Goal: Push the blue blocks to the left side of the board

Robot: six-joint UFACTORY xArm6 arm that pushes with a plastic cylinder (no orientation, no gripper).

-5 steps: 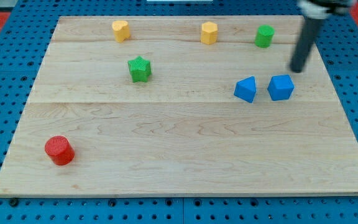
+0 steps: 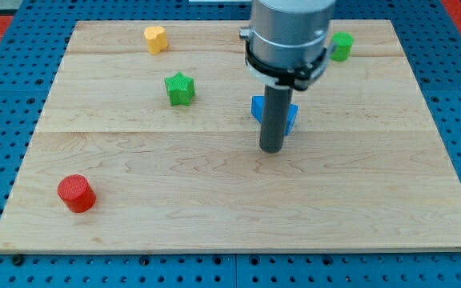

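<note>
The rod has swung from the view's right to mid-table [image 2: 214,184], its jawless tool tip [image 2: 271,150] just below a partly hidden blue block [image 2: 257,108] behind it.

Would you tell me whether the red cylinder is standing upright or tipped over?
Upright. The red cylinder near the board's lower left corner shows its flat round top facing up, with its curved side below. My tip is far off, by a blue block.
</note>
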